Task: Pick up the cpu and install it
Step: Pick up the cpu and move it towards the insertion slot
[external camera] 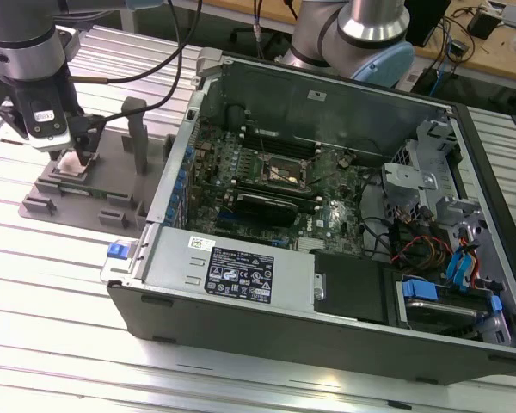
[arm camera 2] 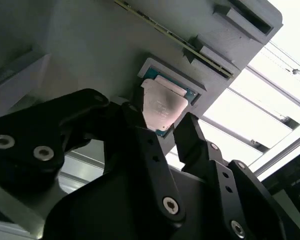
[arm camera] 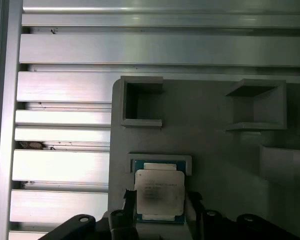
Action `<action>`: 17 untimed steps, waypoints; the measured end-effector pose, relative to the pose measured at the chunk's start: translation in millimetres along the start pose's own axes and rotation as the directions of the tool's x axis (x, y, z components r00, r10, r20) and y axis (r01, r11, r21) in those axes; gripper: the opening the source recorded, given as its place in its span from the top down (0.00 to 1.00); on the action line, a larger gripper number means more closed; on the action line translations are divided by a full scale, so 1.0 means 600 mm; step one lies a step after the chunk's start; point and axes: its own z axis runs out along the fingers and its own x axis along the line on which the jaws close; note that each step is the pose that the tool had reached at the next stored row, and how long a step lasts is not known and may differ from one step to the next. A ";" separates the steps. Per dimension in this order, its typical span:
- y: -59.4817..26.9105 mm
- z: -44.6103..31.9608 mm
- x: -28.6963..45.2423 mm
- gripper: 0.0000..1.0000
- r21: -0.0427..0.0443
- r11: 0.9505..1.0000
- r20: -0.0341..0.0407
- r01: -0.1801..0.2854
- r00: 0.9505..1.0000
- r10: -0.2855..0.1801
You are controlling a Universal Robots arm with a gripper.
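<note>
— What is the ground here?
— A ribbed aluminium desk [external camera: 60, 292], silver slats running across. Behind it stand a wood-topped desk [external camera: 477, 56] strewn with cables and the grey base of another arm [external camera: 374, 26].
— Biggest thing on the slats?
— An open computer case [external camera: 241, 323] lying on its side. The exterior view takes in its insides: a green motherboard [external camera: 215, 168] with the dark framed socket [external camera: 284, 170] at its middle, a grey power supply [external camera: 172, 258] along the near wall, and drive bays [external camera: 439, 305] with blue tabs toward the exterior view's right.
— And next to it?
— A grey fixture tray [external camera: 103, 194] at the exterior view's left, just beside the case. The gripper [external camera: 76, 157] is down over it.
— What do the wrist cameras add?
— Closeness. In both wrist views the cpu [arm camera: 159, 194] [arm camera 2: 162, 105] lies flat in a shallow pocket of the tray, silver top up. The jaws are spread, one on either side of the chip; whether they touch its edges I cannot tell. The first wrist view also gives two square recesses [arm camera: 142, 102] farther along the tray.
</note>
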 end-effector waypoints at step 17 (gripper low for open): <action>0.005 0.014 0.000 0.34 0.000 1.000 0.020 0.001 1.000 -0.001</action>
